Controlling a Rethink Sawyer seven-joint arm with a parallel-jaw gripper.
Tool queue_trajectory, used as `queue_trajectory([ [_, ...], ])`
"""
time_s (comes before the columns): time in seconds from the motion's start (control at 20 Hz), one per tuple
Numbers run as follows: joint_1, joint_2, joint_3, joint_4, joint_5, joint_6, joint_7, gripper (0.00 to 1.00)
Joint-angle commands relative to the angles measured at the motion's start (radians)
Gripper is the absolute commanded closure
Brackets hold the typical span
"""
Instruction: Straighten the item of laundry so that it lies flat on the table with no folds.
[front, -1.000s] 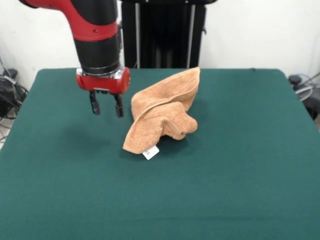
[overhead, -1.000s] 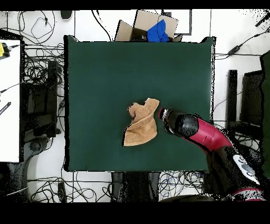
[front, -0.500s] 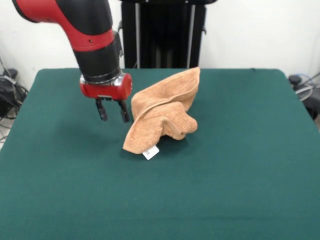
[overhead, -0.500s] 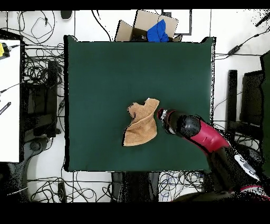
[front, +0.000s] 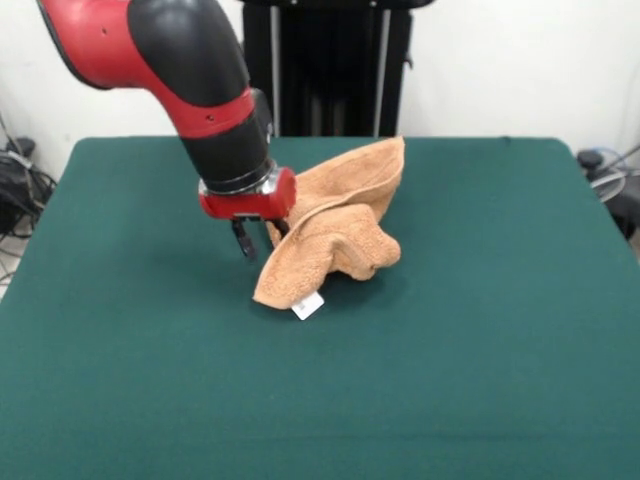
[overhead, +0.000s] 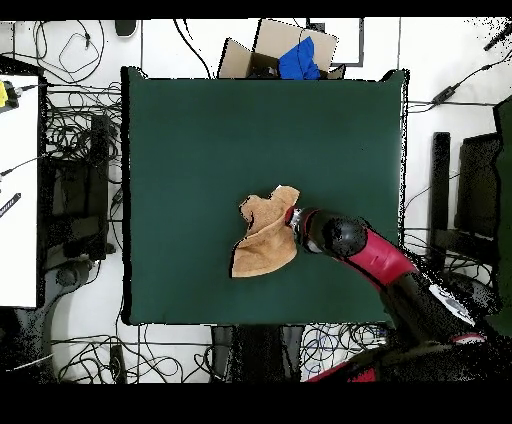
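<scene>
So we've got the towel (front: 330, 240) crumpled in a peaked heap around the middle of the table (front: 480, 380), its white tag (front: 307, 306) poking out at the heap's near corner. Our gripper (front: 259, 238) sits right against the towel's edge, on the side away from the tag's far fold, and it's open, not pinching fabric, just touching.
</scene>
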Motion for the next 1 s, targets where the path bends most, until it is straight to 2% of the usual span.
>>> queue_trajectory([
  [0.05, -0.009, 0.058, 0.12, 0.04, -0.025, -0.08, 0.088, 0.0],
  [0.3, -0.014, 0.035, 0.123, 0.045, -0.033, -0.065, 0.086, 0.0],
  [0.75, -0.005, -0.121, 0.113, 0.092, 0.023, 0.083, 0.102, 0.0],
  [1.0, 0.007, -0.154, 0.103, 0.086, 0.044, 0.135, 0.105, 0.0],
])
